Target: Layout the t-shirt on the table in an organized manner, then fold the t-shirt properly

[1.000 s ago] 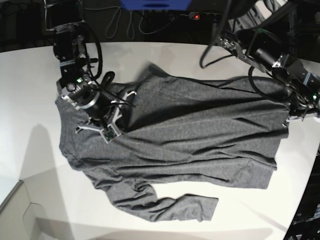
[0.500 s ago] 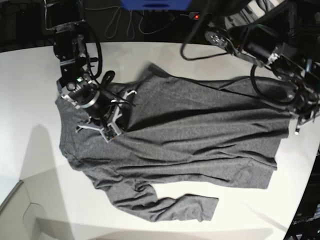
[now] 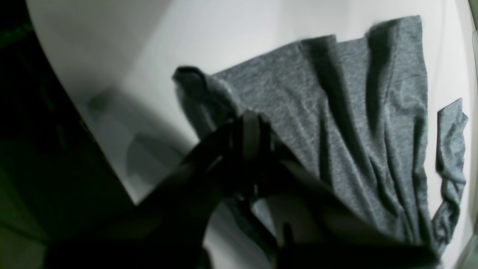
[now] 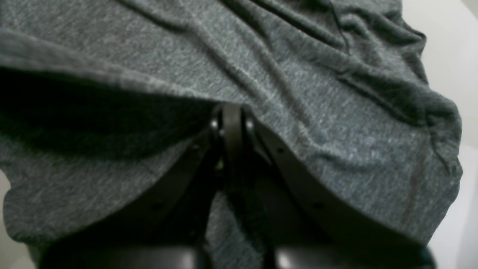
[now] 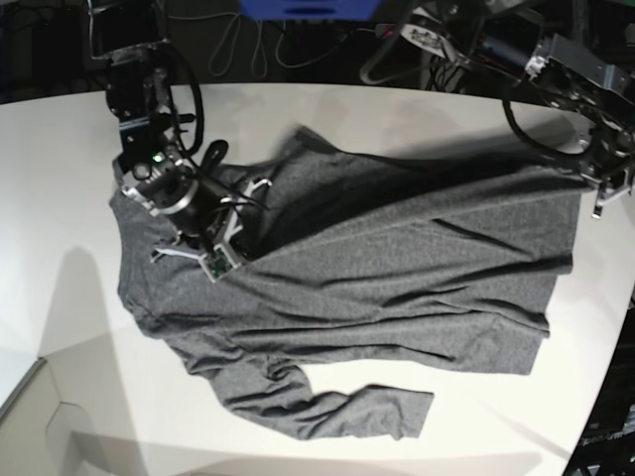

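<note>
The dark grey t-shirt [image 5: 397, 278] lies spread across the white table [image 5: 60, 198], its hem to the right and one long sleeve [image 5: 337, 407] bent along the front. My right gripper [image 5: 220, 260] is at the shirt's left shoulder area, shut on a raised fold of the t-shirt [image 4: 298, 93]; its closed tips [image 4: 231, 116] meet under the cloth edge. My left gripper [image 5: 593, 198] hangs at the far right table edge, shut on the hem corner. In the left wrist view the left gripper [image 3: 249, 123] pinches the t-shirt [image 3: 336, 112] above the table [image 3: 149, 45].
The table's curved edge [image 5: 605, 327] runs close behind the left gripper, with dark floor beyond. Cables and a blue object [image 5: 308, 8] sit past the back edge. A pale box corner [image 5: 30, 426] shows at the front left.
My left arm has swung back and to the right, drawing the hem corner toward the far right edge and stretching the shirt's upper part. The right arm has not moved.
</note>
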### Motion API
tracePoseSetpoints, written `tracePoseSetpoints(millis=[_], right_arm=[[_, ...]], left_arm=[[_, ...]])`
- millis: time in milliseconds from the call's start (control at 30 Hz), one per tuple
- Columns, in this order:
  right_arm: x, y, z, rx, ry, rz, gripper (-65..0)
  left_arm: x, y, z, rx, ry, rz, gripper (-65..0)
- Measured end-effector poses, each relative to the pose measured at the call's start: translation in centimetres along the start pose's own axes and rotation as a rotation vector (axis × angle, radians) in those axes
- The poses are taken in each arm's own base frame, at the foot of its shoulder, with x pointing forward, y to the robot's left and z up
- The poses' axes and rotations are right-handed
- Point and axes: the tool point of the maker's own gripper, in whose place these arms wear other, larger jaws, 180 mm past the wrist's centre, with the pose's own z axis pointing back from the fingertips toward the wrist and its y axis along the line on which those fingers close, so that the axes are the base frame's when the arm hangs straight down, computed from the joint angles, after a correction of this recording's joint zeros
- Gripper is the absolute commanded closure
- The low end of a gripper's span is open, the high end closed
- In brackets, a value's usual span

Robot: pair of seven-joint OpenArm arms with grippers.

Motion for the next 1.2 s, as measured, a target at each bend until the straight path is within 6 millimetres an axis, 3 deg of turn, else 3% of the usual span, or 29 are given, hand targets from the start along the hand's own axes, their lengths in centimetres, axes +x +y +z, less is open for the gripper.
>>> tracePoseSetpoints(millis=[167,633,900,1000,1200], right_arm=[[0.2,0.9,-0.2,0.022,-0.002,0.009,0.0],[0.1,0.8,-0.2,0.021,-0.002,0.009,0.0],[0.1,0.8,-0.2,0.021,-0.002,0.009,0.0],[0.1,0.8,-0.2,0.021,-0.001,0.009,0.0],[0.2,0.8,-0.2,0.021,-0.005,0.008,0.0]], left_arm=[[-0.1,2.3,0.3,0.052,-0.005,0.064,0.0],[-2.2,0.4,-5.1,0.048,0.069,0.142,0.0],[-1.7,-2.0,-6.2,0.002,0.083,0.163,0.0],[-0.9,-1.8,-6.6,0.004,0.077,0.161,0.0],[-2.6,-1.8,-8.2,0.011,0.11,0.175,0.0]])
